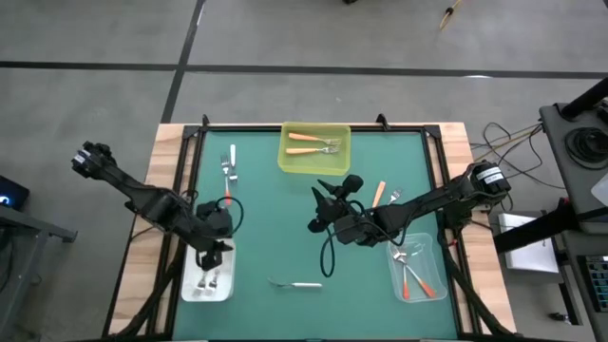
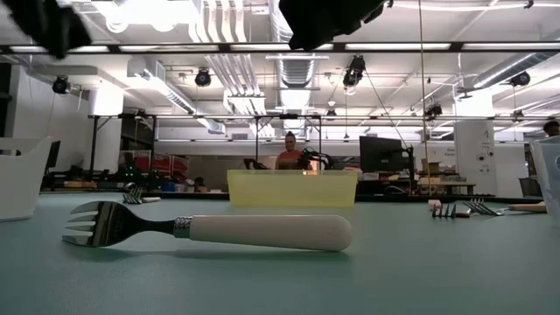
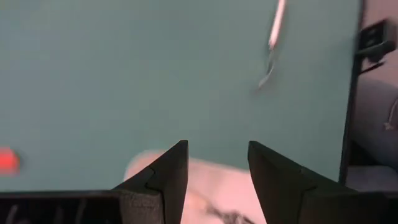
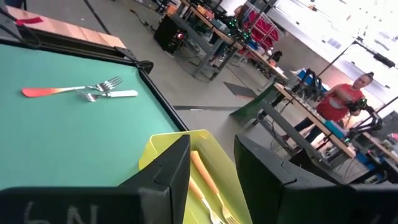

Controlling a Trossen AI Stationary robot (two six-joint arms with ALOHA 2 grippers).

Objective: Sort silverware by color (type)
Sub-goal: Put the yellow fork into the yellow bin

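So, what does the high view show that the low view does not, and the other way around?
Only the high view shows the left tool open above the white tray, the right tool open over the mat, the clear tray with red-orange forks, and the light orange forks in the bin. Only the low view shows the room behind, with a person at a workbench. Both show the white-handled fork lying loose on the green mat and the yellow bin.
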